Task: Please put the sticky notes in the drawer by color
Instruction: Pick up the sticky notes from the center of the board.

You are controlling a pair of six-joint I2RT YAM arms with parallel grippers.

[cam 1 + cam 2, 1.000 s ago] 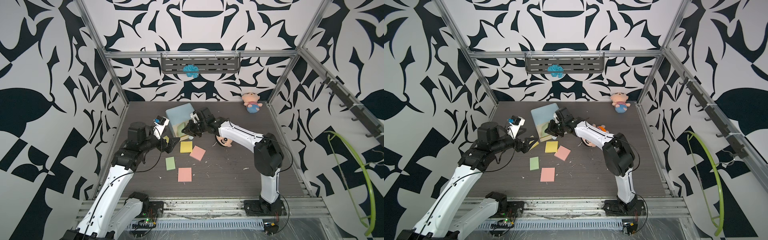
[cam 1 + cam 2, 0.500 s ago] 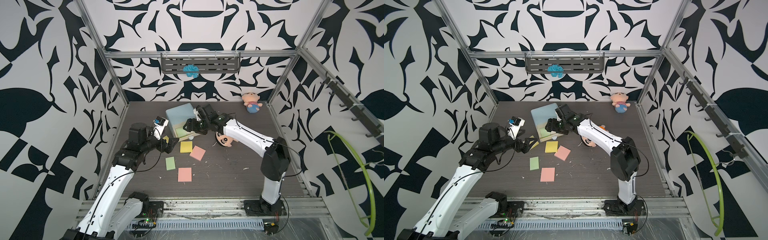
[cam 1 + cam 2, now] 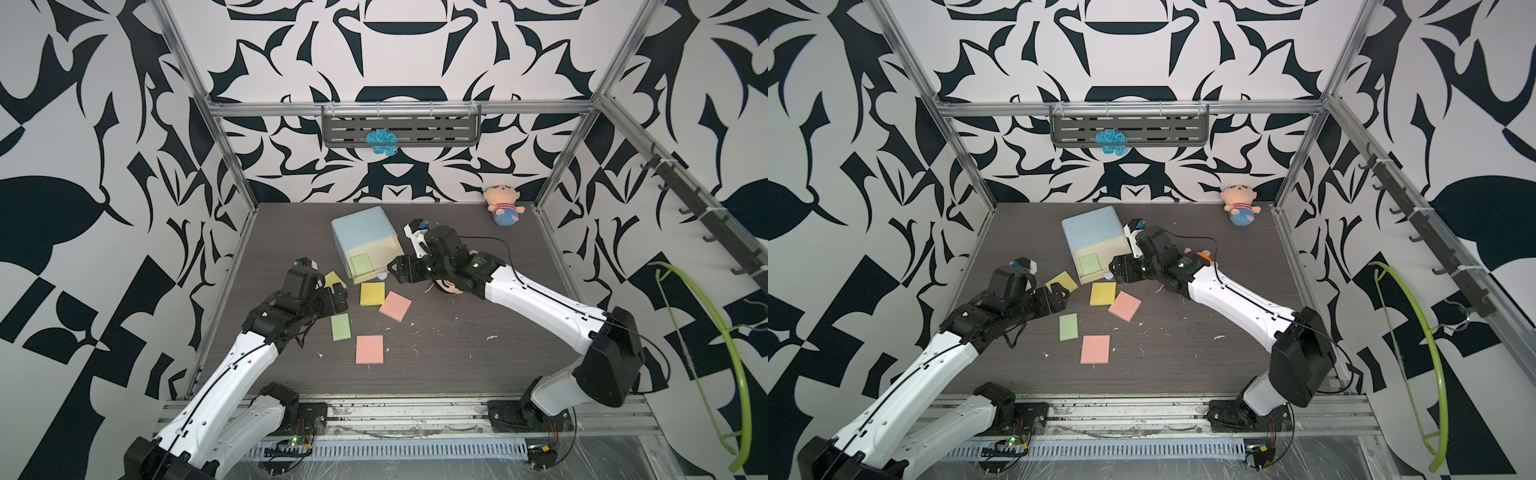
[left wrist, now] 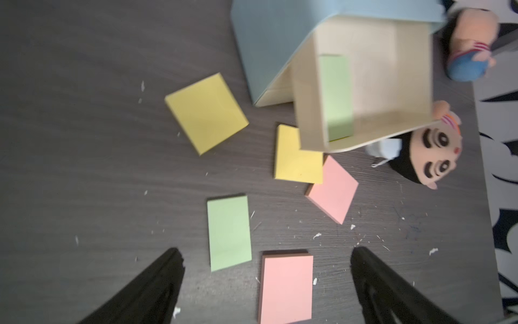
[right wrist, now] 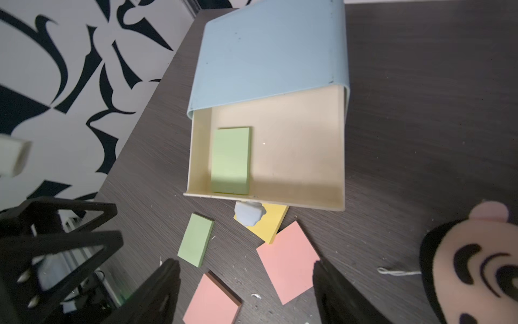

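Though shut before, right fingers [image 5: 162, 289] now apart; green note [image 5: 230, 160] in drawer [image 5: 302, 157].

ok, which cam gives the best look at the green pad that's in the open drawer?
Right wrist: the green pad lies flat, sharp and whole beside one side wall of the open drawer. Left wrist shows it blurred and foreshortened. In both top views it is small but unobstructed.
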